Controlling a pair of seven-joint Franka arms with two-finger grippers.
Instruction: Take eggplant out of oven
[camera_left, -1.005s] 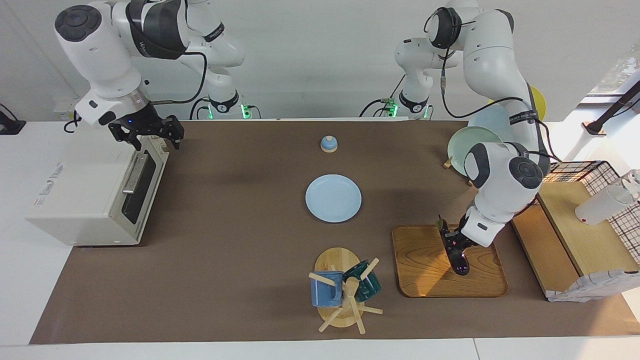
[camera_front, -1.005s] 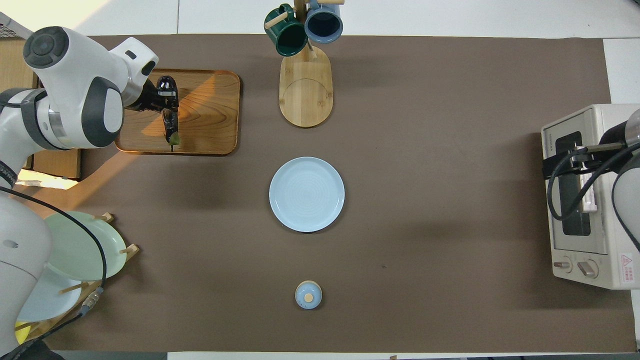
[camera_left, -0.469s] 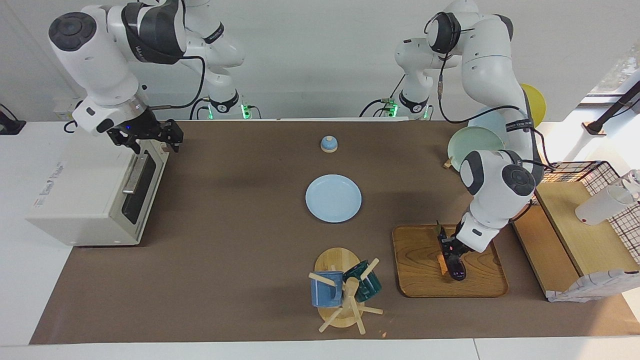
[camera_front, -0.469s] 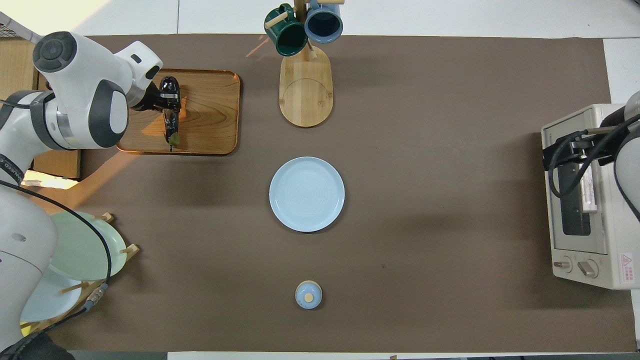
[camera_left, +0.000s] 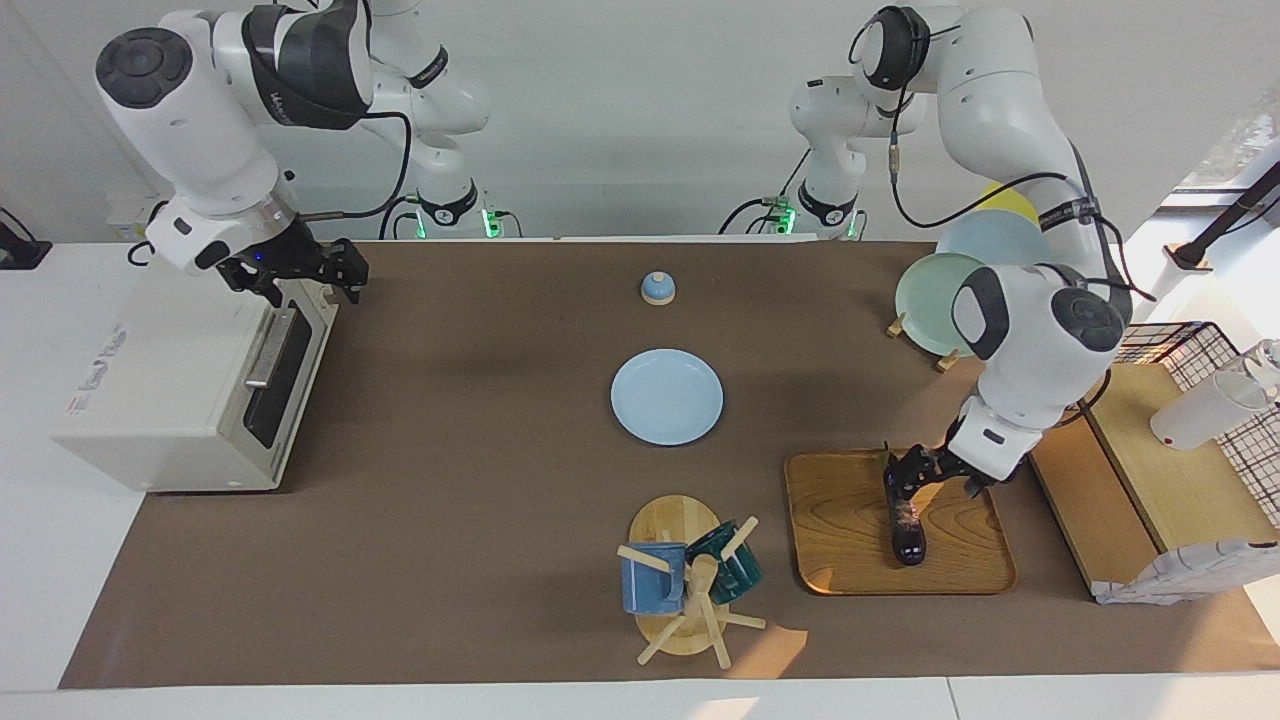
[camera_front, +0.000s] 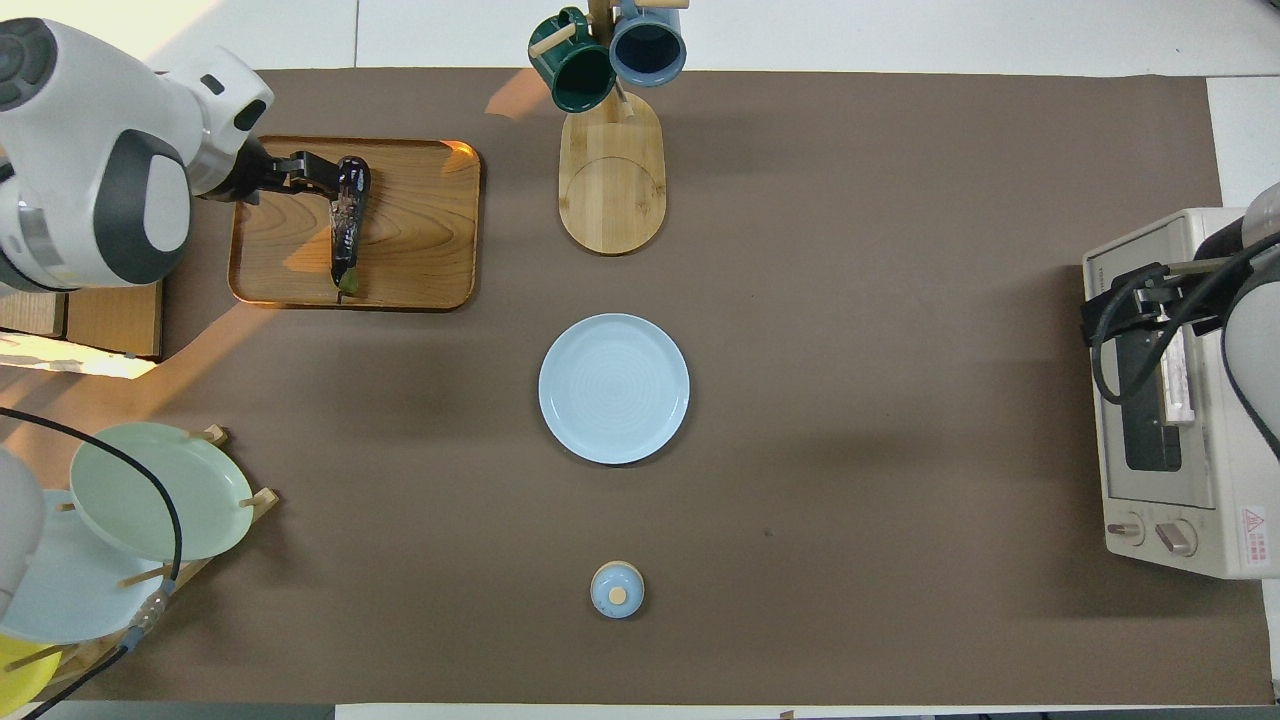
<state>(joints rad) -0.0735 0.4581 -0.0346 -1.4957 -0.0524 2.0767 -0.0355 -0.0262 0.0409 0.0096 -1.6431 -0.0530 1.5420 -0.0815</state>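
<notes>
The dark purple eggplant (camera_left: 906, 522) lies flat on the wooden tray (camera_left: 840, 540) toward the left arm's end of the table; it also shows in the overhead view (camera_front: 346, 220) on the tray (camera_front: 420, 230). My left gripper (camera_left: 930, 478) is open and empty, just above the tray beside the eggplant's thick end, as the overhead view (camera_front: 305, 172) also shows. The off-white oven (camera_left: 170, 380) stands at the right arm's end with its door shut. My right gripper (camera_left: 300, 272) is open over the oven's top front edge (camera_front: 1135, 300).
A light blue plate (camera_left: 667, 396) lies mid-table. A mug rack (camera_left: 690, 580) with two mugs stands beside the tray. A small blue lidded pot (camera_left: 658, 288) sits near the robots. A plate rack (camera_left: 945, 290) and a wooden shelf with a wire basket (camera_left: 1190, 420) are at the left arm's end.
My left gripper has let go of the eggplant, opened and drawn back toward the left arm's end; the eggplant now lies on the tray. My right gripper has hardly moved.
</notes>
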